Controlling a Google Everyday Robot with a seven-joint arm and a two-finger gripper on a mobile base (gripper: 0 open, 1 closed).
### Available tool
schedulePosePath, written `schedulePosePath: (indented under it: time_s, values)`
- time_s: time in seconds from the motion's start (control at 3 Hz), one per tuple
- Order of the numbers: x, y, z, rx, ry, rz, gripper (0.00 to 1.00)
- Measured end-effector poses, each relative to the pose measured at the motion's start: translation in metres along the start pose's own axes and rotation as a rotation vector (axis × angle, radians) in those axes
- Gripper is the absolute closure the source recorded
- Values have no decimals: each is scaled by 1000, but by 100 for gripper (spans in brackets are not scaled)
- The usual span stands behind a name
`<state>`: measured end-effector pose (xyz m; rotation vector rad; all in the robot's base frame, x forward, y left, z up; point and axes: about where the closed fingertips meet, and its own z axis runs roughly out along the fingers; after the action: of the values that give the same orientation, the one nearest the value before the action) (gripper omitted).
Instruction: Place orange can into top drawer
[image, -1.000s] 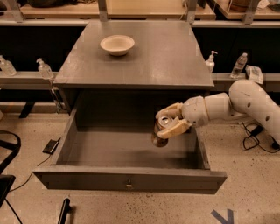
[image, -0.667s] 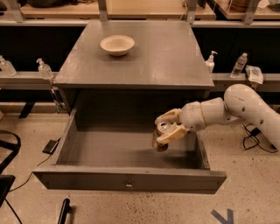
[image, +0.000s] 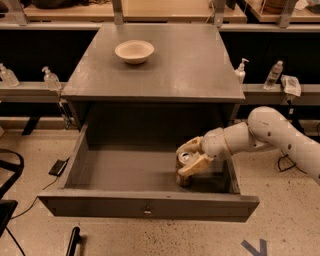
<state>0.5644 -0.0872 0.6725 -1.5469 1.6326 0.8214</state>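
The top drawer (image: 125, 209) of the grey cabinet stands pulled out wide, its flat front panel with a small knob toward me. My gripper (image: 192, 157) reaches in from the right and is opening around the orange can (image: 184, 170). The can is upright, silver top showing, low inside the drawer near its front right corner. I cannot tell whether the can's base touches the drawer floor.
A cream bowl (image: 134, 51) sits on the cabinet top (image: 190, 65). Pump and water bottles (image: 50, 78) stand on side shelves left and right (image: 274, 74). My white arm (image: 280, 137) crosses the drawer's right wall. Cables lie on the speckled floor.
My gripper has moved lower and a little toward the drawer's front with the can, and is now opening around it.
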Motion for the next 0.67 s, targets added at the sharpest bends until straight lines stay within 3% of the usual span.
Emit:
schedulePosePath:
  time_s: [0.33,0.67]
  values:
    - [1,0,0,4,-9,-14,36]
    - [-10,-3,-11,33,-57,-48,6]
